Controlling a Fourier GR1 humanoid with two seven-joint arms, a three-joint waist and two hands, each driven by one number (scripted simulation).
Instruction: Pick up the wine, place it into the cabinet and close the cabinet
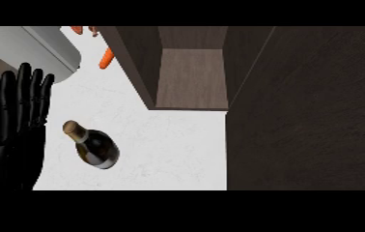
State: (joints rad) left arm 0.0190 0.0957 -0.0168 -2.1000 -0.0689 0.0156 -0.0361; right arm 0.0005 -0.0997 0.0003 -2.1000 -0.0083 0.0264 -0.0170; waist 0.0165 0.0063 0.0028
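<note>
The wine bottle (98, 150) is dark olive-brown glass with a gold foil top and a pale band at its base, standing on a white, faintly mottled counter (171, 144). At twelve o'clock the cabinet (191, 79) shows grey-brown wood grain inside, its door (296, 115) very dark brown. At ten o'clock lie orange carrots (106, 58) beside a silver-grey pot (43, 50); the left hand (21, 124) is black.

The white, faintly marbled counter (171, 144) carries everything here. A dark wine bottle (95, 146) with a gold-capped neck rests on it at the lower left, well apart from the cabinet (189, 69), whose open wooden compartment stands on the counter toward the back. An orange carrot (106, 58) lies just left of the cabinet's side wall (another orange bit shows at the top edge). A grey rounded appliance (43, 50) occupies the far left corner.
</note>
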